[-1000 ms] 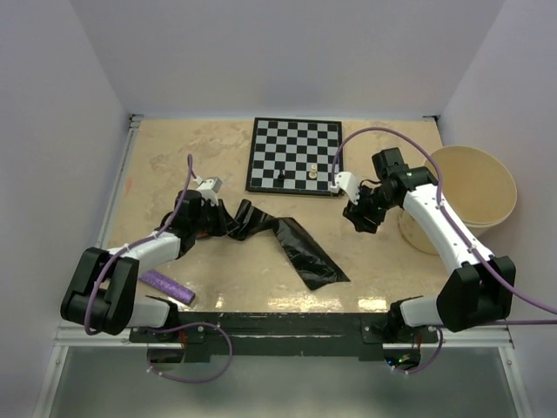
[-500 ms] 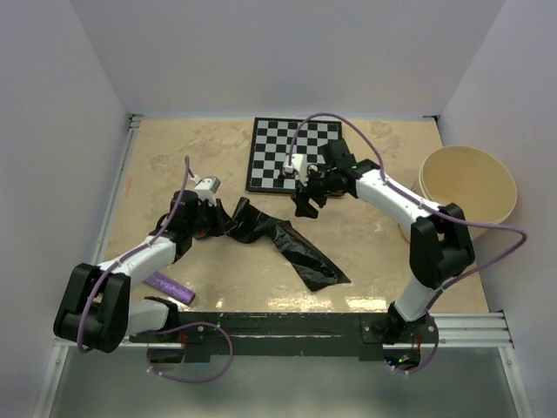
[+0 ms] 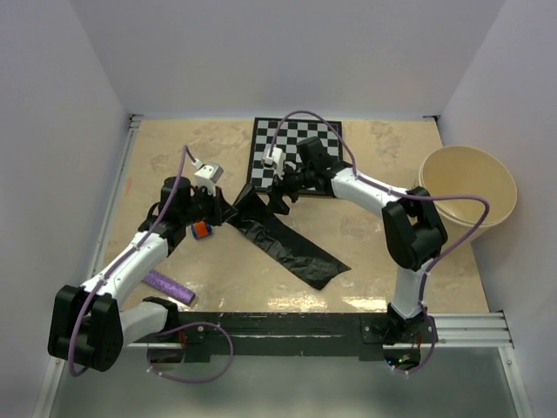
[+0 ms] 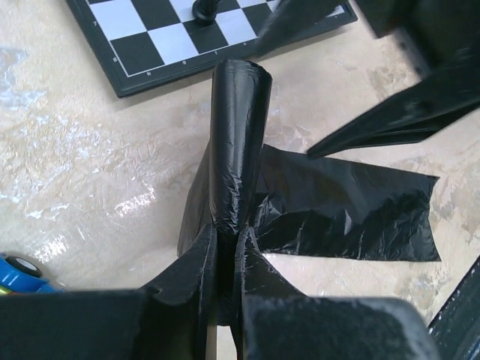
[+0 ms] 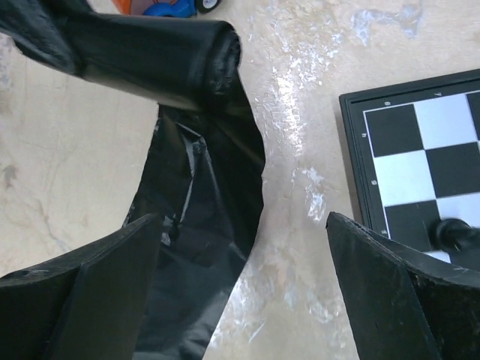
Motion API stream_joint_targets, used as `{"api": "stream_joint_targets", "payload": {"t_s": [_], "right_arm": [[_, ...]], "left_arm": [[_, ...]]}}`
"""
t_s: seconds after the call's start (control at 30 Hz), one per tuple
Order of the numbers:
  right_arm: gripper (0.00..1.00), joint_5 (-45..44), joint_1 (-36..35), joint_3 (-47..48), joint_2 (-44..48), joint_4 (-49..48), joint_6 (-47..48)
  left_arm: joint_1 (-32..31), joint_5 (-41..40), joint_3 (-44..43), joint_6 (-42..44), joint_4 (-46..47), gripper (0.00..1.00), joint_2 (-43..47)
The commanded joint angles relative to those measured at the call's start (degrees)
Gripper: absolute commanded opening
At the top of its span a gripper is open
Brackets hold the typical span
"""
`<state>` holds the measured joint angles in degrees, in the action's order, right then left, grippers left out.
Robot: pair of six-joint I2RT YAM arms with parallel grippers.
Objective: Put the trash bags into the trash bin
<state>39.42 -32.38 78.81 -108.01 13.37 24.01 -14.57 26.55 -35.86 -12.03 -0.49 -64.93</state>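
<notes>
Top external: left gripper (image 4: 225, 240) has its jaws pressed together on the near end of the trash bag roll (image 4: 238, 135). It holds the roll clear of the table, next to a toy car (image 3: 202, 229). The loose black sheet (image 3: 291, 248) trails right across the tabletop.

Change: right gripper (image 5: 244, 221) has swung over from the bin side to the near-left corner of the chessboard (image 3: 296, 152). Its jaws have spread wide and hold nothing. Film below the roll's free end hangs beyond them.

Looks like a handoff or two-arm gather is being set up. Nothing is binned yet. Trash bin (image 3: 470, 187) sits far right, well apart from the bags, and looks empty.
</notes>
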Motion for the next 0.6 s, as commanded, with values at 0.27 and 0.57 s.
{"api": "stream_joint_targets", "payload": {"t_s": [0.27,0.57], "right_arm": [[0.98,11.2,-1.5,2.6,-8.2,-11.1,-7.4],[0.73,19.9,-2.2,1.9,-9.6,-7.1,-7.4]], "left_arm": [[1.8,5.3,-13.5,10.2,-13.7,0.0,2.3],[3.7,-6.1,-17.0,12.6,-18.0,0.0,2.9]]}}
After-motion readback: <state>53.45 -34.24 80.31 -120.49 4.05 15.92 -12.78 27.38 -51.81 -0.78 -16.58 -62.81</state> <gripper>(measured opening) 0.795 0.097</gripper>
